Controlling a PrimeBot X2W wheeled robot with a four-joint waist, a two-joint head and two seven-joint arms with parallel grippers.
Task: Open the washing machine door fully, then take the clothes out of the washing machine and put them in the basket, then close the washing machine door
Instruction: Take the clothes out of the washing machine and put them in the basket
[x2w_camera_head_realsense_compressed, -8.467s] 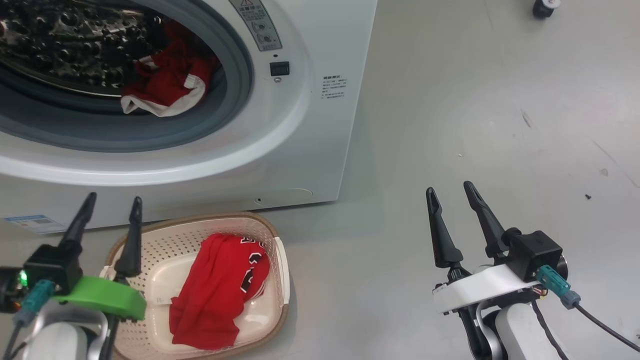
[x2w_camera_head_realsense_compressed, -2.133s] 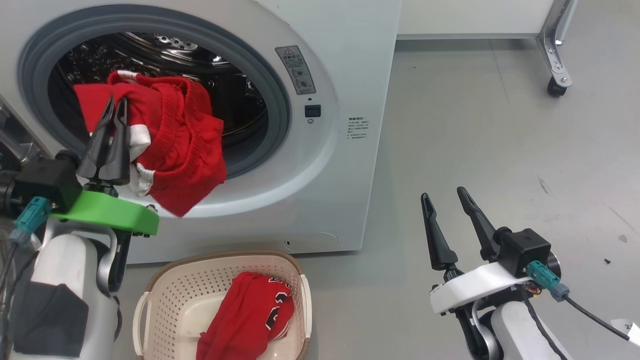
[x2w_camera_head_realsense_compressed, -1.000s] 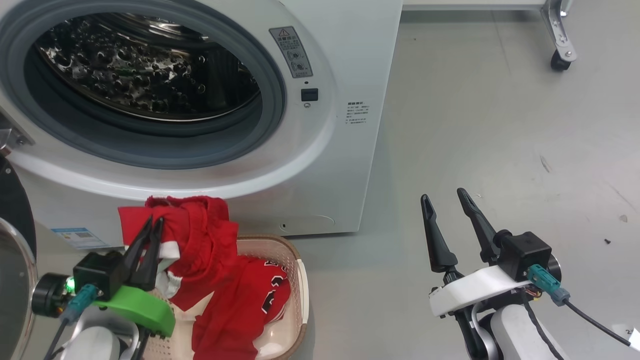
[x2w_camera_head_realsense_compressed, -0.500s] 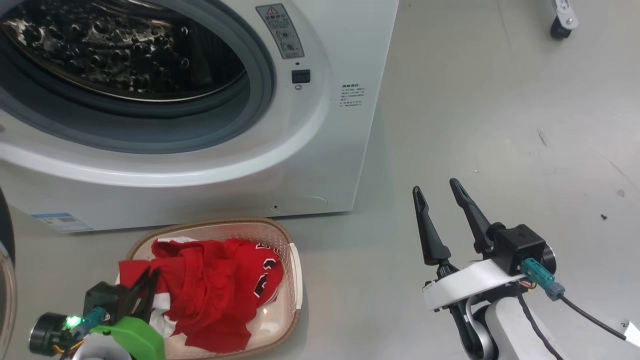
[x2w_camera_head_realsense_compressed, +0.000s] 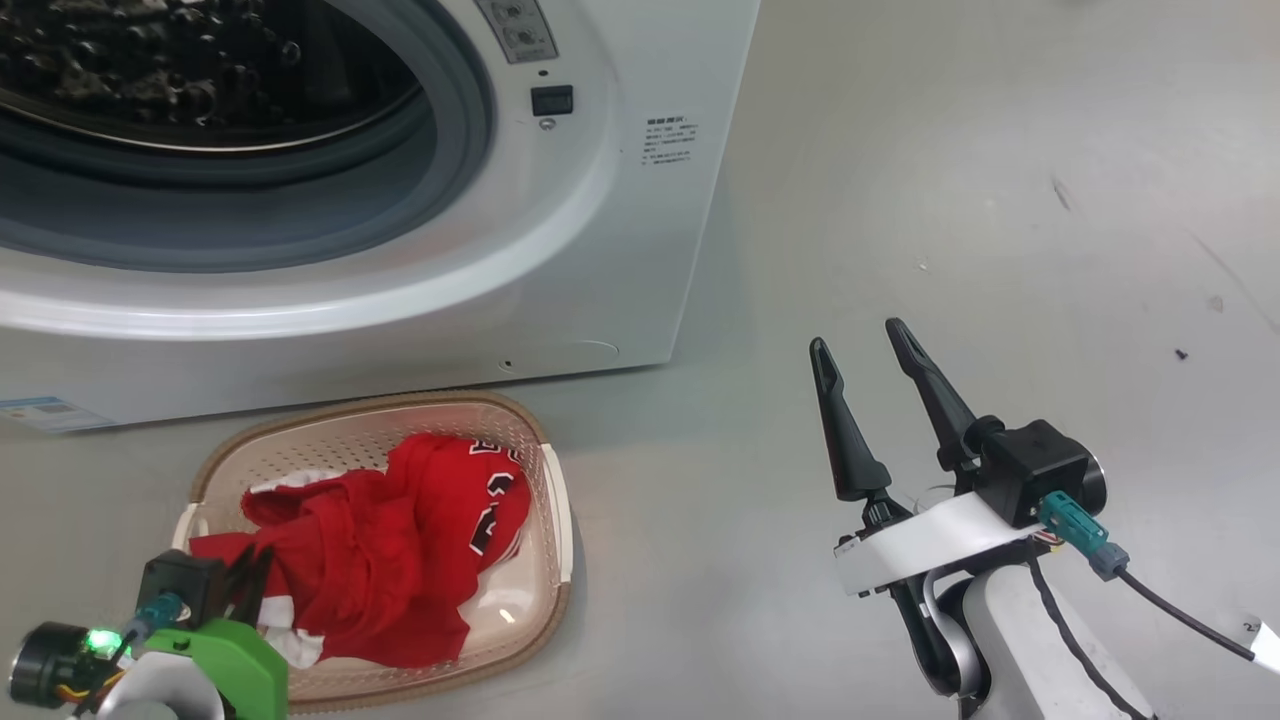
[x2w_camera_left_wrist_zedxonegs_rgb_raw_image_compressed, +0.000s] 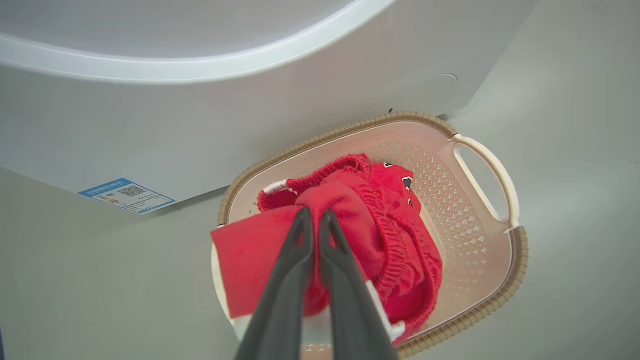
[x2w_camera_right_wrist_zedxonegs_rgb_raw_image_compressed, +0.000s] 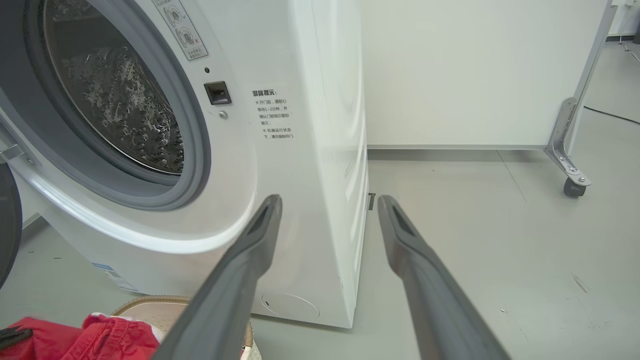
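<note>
The cream basket (x2w_camera_head_realsense_compressed: 556, 520) stands on the floor in front of the white washing machine (x2w_camera_head_realsense_compressed: 600, 250). Red clothes (x2w_camera_head_realsense_compressed: 400, 540) lie heaped in it, a jersey with black-and-white numbers among them. My left gripper (x2w_camera_head_realsense_compressed: 255, 572) is low over the basket's near left side, shut on a red garment with white trim (x2w_camera_left_wrist_zedxonegs_rgb_raw_image_compressed: 345, 200). My right gripper (x2w_camera_head_realsense_compressed: 855, 335) hangs open and holds nothing, over bare floor to the right. The visible part of the drum (x2w_camera_right_wrist_zedxonegs_rgb_raw_image_compressed: 125, 115) is bare steel. The washing machine door's black rim (x2w_camera_right_wrist_zedxonegs_rgb_raw_image_compressed: 6, 220) shows at the left edge of the right wrist view.
A blue label (x2w_camera_left_wrist_zedxonegs_rgb_raw_image_compressed: 127, 194) sits low on the machine's front. A white panel on a caster frame (x2w_camera_right_wrist_zedxonegs_rgb_raw_image_compressed: 572, 185) stands behind and to the right. Grey floor (x2w_camera_head_realsense_compressed: 1000, 200) stretches to the right of the machine and basket.
My left gripper has gone down with the red garment from above the basket's rim into the basket. The head camera has tilted downward. My right gripper has stayed open and in place.
</note>
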